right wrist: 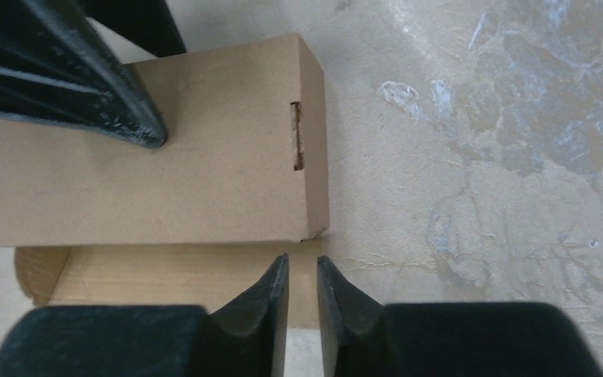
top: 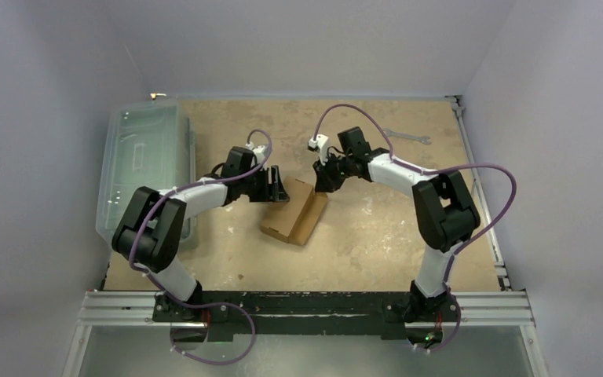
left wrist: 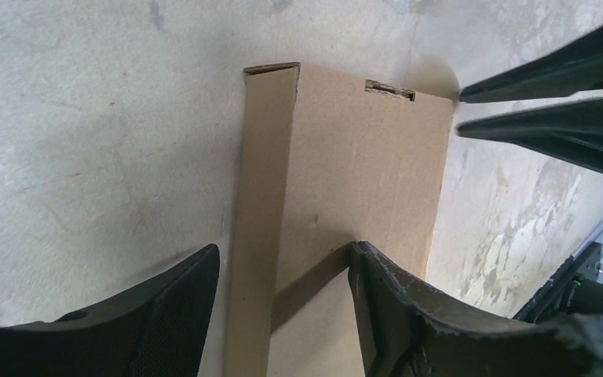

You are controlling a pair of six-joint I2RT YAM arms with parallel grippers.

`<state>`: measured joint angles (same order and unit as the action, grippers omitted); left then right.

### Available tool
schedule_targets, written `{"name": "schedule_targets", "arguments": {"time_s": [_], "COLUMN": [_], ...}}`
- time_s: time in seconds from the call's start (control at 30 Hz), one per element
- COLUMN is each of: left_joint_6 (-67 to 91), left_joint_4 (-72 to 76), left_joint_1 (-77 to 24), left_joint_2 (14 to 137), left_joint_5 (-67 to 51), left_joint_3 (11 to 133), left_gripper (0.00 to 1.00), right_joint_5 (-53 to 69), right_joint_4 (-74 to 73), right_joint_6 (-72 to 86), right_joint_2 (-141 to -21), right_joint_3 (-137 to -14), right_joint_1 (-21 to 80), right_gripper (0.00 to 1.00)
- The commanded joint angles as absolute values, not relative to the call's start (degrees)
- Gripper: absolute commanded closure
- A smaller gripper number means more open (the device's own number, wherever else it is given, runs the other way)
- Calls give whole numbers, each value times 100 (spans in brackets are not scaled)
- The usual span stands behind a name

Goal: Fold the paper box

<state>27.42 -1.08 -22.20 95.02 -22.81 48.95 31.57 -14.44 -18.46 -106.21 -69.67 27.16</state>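
The top camera sits high above and behind the arm bases (top: 179, 305), which line its bottom edge, and looks steeply down on the whole table (top: 377, 236), with the paper box (top: 297, 212) small at centre. The left wrist camera looks slantwise down, from close by, past the left gripper (left wrist: 284, 247) and along the box toward the right gripper (left wrist: 462, 115) at upper right. The right wrist camera faces almost straight down past its own fingers (right wrist: 251, 314), very near the box. All three views share the box and the tabletop around it.
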Motion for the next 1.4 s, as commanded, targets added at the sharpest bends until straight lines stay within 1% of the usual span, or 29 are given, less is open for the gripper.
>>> {"name": "schedule_targets", "arguments": {"time_s": [0.0, 0.13, 0.17, 0.27, 0.4, 0.43, 0.53, 0.6, 0.67, 0.77, 0.83, 0.87, 0.97, 1.07, 1.23, 1.37], "left_joint_6": [2587, 2634, 2636, 2696, 2993, 3098, 3442, 3630, 3804, 4065, 4235, 4325, 4457, 4544, 4528, 4406], "left_joint_4": [-654, -797, -857, -1061, -1365, -1502, -1878, -2148, -2473, -2985, -2822, -2727, -2355, -1813, -1271, -1147], "left_joint_1": [-2120, -2048, -2044, -2039, -2039, -2039, -2039, -2048, -2048, -2054, -2065, -2065, -2111, -2236, -2463, -2479], "left_joint_2": [9246, 8776, 8609, 8028, 7404, 7289, 6760, 6281, 5775, 5173, 5013, 5039, 5443, 5928, 6819, 7341], "left_joint_5": [-1482, -1206, -1111, -904, -864, -874, -904, -926, -877, -667, -919, -1040, -1170, -1195, -1024, -811], "left_joint_3": [5061, 5129, 5128, 5065, 4696, 4601, 4167, 3875, 3621, 3408, 3176, 3083, 2906, 2824, 3114, 3436], "left_gripper": [38, 35, 34, 34, 35, 38, 53, 60, 71, 83, 91, 93, 94, 94, 94, 94], "right_joint_5": [3793, 3954, 4030, 4327, 4225, 4203, 4293, 4271, 3934, 3320, 3035, 2928, 2821, 2746, 2679, 2575], "right_joint_4": [-1836, -1942, -1918, -1703, -1143, -1010, -1033, -1125, -992, -750, -853, -927, -1060, -1171, -1303, -1395], "right_joint_6": [-2139, -2313, -2317, -2223, -1993, -1875, -1574, -1302, -1041, -753, -748, -807, -995, -1135, -1262, -1454], "right_joint_2": [-10050, -9753, -9701, -9614, -9573, -9629, -10079, -10473, -10779, -11034, -11199, -11266, -11388, -11470, -11509, -11256], "right_joint_3": [-7232, -7185, -7189, -7155, -7007, -7055, -7579, -7949, -8142, -8275, -8399, -8461, -8492, -8470, -8363, -8074], "right_joint_1": [2577, 2513, 2469, 2365, 2368, 2372, 2376, 2388, 2437, 2468, 2527, 2570, 2721, 2896, 2979, 2984], "right_gripper": [72, 57, 55, 54, 54, 53, 53, 54, 56, 71, 80, 83, 87, 87, 89, 89]}}
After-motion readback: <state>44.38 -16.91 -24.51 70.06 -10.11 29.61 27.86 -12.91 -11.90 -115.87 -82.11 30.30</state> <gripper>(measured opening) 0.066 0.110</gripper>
